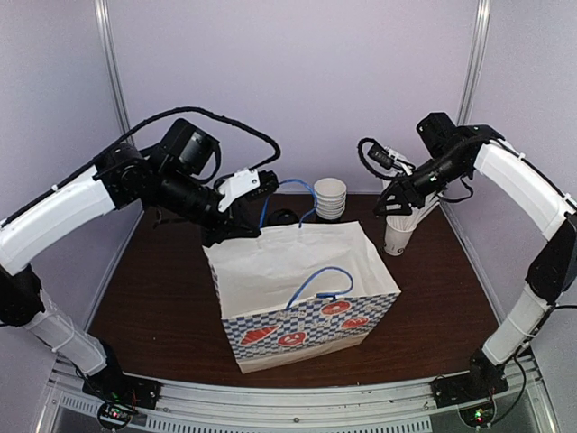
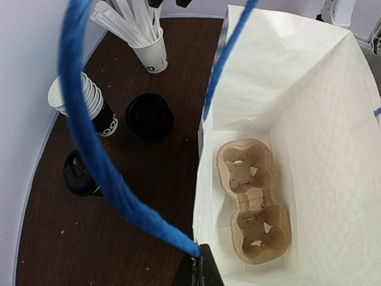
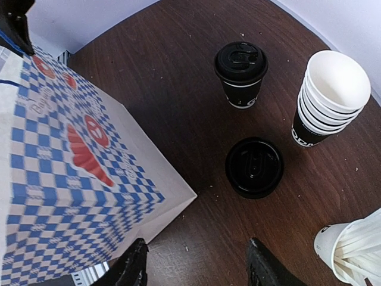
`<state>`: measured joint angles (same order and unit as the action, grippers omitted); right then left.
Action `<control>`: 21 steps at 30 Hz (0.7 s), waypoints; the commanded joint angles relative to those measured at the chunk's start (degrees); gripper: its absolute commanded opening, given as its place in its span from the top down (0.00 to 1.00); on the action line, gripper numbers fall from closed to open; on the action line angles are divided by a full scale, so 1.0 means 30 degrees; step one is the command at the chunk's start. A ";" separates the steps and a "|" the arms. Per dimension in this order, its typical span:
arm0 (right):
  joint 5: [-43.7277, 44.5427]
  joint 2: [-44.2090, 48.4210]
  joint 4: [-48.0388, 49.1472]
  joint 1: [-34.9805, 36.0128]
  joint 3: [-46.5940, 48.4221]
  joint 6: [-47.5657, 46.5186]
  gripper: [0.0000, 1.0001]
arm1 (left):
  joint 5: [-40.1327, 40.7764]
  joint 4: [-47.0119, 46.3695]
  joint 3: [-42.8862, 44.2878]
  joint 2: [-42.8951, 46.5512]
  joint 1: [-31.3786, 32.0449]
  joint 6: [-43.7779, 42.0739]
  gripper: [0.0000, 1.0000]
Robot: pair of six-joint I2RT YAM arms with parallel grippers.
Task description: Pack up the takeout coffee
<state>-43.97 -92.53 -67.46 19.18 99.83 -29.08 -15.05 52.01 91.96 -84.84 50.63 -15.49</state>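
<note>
The left gripper (image 2: 199,268) is clamped tight on the blue handle (image 2: 89,155) of the paper bag (image 2: 309,119), right where the cord meets the bag's rim. From its fingertips the handle loops up and over the wrist view. Just past the tips the bag stands open, and a brown cup carrier (image 2: 253,199) with two wells lies flat on its floor.

Outside the bag, off to the side of this gripper, the takeout coffee (image 2: 77,173) stands on the table, partly hidden behind the handle. Beyond it come the stack of lids (image 2: 149,117) and the stack of cups (image 2: 83,98). The cup of straws (image 2: 152,50) is farthest from this gripper.

The right gripper (image 3: 198,268) hovers over the table (image 3: 178,77) with its fingers spread and nothing between them. The bag's checkered side reaches close to one finger, and the cup of straws sits just off the other. Straight ahead of the gap lies the stack of lids, near but not touched. Farther on in the same line, the takeout coffee stands upright with its sip lid on, well apart from this gripper and outside the bag. The stack of cups stands beside it, to the side of the straws.
</note>
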 commanded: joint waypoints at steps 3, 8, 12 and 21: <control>0.2022 -0.1571 0.1442 0.1296 -0.0418 -0.0462 0.47 | 0.2629 0.1485 -0.1729 0.2896 0.0005 -0.0099 1.00; 0.3537 -0.2673 0.2506 0.2302 -0.0366 0.0165 0.49 | 0.4382 0.2091 -0.3613 0.5122 -0.0694 0.0387 1.00; 0.4652 -0.3993 0.2503 0.2909 0.0735 0.0426 0.50 | 0.4739 0.2095 -0.5099 0.7138 -0.2079 0.0356 1.00; 0.5502 -0.6743 0.3224 0.4134 0.3124 0.1176 0.49 | 0.6733 0.2017 -0.6557 0.8999 -0.3219 0.0073 1.00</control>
<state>-29.82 -109.71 -60.01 30.15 104.25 -27.73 1.28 58.54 73.49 -57.43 41.54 -14.90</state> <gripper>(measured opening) 0.503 0.009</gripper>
